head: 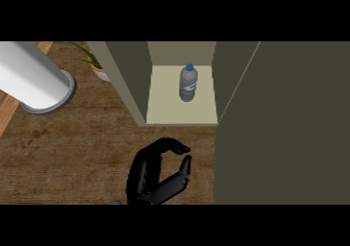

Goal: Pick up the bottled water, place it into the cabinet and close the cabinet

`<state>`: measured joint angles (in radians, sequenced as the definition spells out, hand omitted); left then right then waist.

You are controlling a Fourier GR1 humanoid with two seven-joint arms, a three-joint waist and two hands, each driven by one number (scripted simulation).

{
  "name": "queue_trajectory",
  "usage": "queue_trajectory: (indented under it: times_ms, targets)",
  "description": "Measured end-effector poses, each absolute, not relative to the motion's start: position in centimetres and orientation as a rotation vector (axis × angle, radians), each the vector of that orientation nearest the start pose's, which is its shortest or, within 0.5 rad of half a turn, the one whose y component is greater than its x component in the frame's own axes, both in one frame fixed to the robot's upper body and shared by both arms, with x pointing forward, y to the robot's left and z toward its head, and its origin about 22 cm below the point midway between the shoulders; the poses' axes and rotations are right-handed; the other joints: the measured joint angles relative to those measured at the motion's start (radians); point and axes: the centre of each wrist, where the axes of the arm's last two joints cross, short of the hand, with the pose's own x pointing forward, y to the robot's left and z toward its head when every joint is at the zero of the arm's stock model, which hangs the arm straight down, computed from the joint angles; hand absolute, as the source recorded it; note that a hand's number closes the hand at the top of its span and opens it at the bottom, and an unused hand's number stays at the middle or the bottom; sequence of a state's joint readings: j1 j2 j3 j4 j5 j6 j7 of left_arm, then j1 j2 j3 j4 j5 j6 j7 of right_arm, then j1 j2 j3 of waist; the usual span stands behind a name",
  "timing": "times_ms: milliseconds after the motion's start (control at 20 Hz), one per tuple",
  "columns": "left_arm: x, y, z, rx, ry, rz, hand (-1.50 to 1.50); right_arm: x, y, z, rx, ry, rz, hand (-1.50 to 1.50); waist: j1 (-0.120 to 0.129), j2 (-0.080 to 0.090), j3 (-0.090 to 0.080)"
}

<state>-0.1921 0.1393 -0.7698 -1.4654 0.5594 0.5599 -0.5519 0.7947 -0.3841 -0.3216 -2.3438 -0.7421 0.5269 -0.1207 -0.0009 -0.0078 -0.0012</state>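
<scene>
One bottle [188, 84] stands inside the open cabinet [128, 81], on its pale shelf floor [167, 113]. It is upright, long axis vertical, blue cap toward the top of the view and base toward the cabinet's front edge. A grey-and-white label wraps its middle; any writing or brand on it is too small to read. The bottle sits nearer the right wall than the left and touches neither, as far as the view allows.

The cabinet door [288, 125], a broad dark olive panel, fills the right side of the view and stands open.

Only one hand [158, 175] shows, low in the middle, over the brown wooden counter [71, 153] just in front of the cabinet. Which arm it belongs to is hard to say; it is probably the left. Its fingers [170, 145] are loosely bent and apart from the thumb [183, 168], holding nothing, well short of the bottle.

At upper left lie a white cylinder [32, 79] and a potted plant [96, 65].
</scene>
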Motion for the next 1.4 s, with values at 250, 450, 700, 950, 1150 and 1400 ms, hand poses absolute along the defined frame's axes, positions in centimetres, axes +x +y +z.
queue_trajectory:
  times_ms: [250,450,700,950,1150,1400]
  targets:
    - [19.0,12.3,-0.5,-0.346,-1.833,0.042,1.5,5.7,-33.8,12.2,0.378,-1.788,0.184,1.5,0.001,0.001,0.0]
    - [17.5,14.9,-0.3,-0.318,-1.829,0.021,1.5,6.0,-33.5,12.2,0.457,-1.729,0.262,1.5,0.002,0.0,-0.001]
    - [16.7,19.2,0.8,-0.285,-1.841,0.017,1.5,6.1,-32.8,11.9,0.568,-1.693,0.332,1.5,0.0,-0.003,-0.002]
    - [15.5,22.4,1.8,-0.285,-1.858,0.038,-1.5,6.4,-31.9,11.7,0.637,-1.709,0.348,1.5,0.0,-0.006,-0.004]
    - [15.4,25.3,3.0,-0.266,-1.874,0.058,-1.5,6.6,-31.3,11.5,0.695,-1.701,0.379,1.5,0.0,-0.009,-0.006]
    - [14.7,27.8,4.1,-0.233,-1.889,0.066,-1.5,7.3,-30.2,11.3,0.771,-1.667,0.421,1.5,0.011,-0.012,-0.008]
